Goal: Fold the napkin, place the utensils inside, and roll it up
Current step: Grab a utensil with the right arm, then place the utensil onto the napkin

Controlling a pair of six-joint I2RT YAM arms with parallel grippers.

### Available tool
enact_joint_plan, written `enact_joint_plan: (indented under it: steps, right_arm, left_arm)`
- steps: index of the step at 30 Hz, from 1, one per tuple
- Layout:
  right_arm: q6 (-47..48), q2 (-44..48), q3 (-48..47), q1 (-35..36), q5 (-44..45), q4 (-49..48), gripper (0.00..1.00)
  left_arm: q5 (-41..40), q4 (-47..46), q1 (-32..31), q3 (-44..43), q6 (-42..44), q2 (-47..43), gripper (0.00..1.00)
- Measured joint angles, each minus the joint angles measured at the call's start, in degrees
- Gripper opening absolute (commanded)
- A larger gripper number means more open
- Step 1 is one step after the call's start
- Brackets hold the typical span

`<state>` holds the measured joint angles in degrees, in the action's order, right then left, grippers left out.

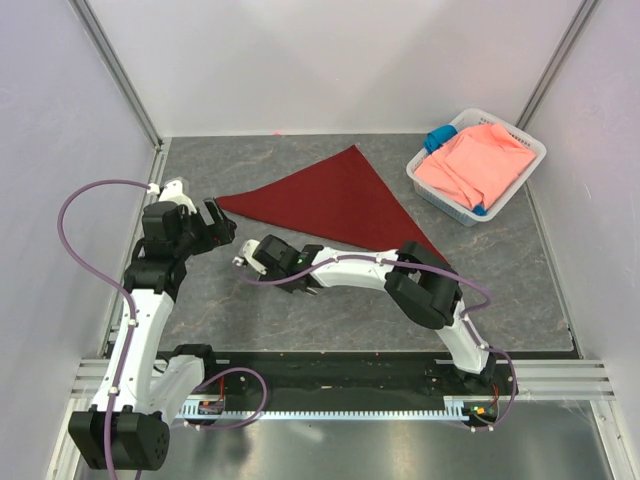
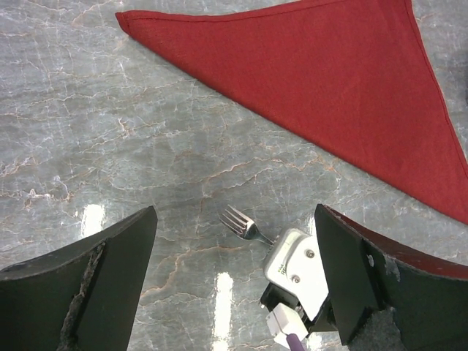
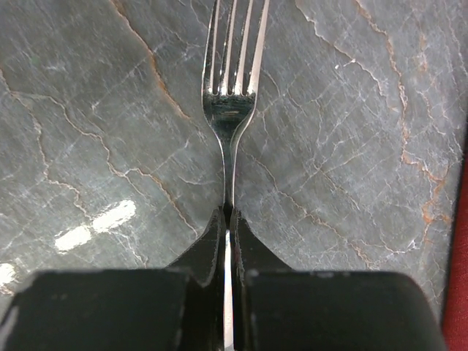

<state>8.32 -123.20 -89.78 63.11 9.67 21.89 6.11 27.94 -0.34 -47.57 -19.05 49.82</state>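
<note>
Maroon napkin (image 1: 330,205), folded into a triangle, lies flat on the grey marbled worktop (image 1: 500,290). The right end effector (image 3: 228,223) is clamped on the handle of a silver fork (image 3: 232,110), tines forward, near the napkin's long edge, probably to carry it onto the cloth. The left end effector (image 1: 220,222) hovers nearby, fingers apart, holding nothing.

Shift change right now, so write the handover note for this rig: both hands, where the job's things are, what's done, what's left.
Left hand: open, empty, over the table by the left corner of the napkin.
Right hand: shut on the handle of the fork, beside the napkin, not on it.
The napkin lies flat, folded into a triangle.
No other utensil in view.
Done: the fold. Left: set the fork on the napkin, roll it up.
</note>
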Motion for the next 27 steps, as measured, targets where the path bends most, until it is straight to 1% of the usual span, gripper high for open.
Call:
enact_joint_plan:
  steps: [4,7,13,16,21,27]
  right_arm:
    - [0.87,1.70,2.71,-0.07,0.96,-1.33,0.00]
    - [2.19,5.40,6.91,-0.98,1.25,-0.90,0.00]
    - [6.71,12.87,9.40,-5.27,0.63,-1.27,0.00]
    - [8.94,14.75,9.40,-7.69,0.28,-2.12,0.00]
    - [12.70,13.55,8.17,-12.61,-0.96,-2.84,0.00]
    - [18.43,6.10,0.02,-18.71,-2.47,-3.04,0.00]
  left_arm:
    - [0.00,0.31,0.00,0.02,0.02,-0.02,0.96]
    - [-0.04,0.33,0.00,0.07,0.04,-0.02,0.93]
    - [-0.76,0.33,0.00,0.07,0.11,0.07,0.93]
    - [-1.53,0.37,0.00,0.07,0.37,0.26,0.93]
    - [-1.51,0.52,0.00,0.07,0.52,1.77,0.93]
    - [-1.55,0.74,0.00,0.13,0.55,4.09,0.93]
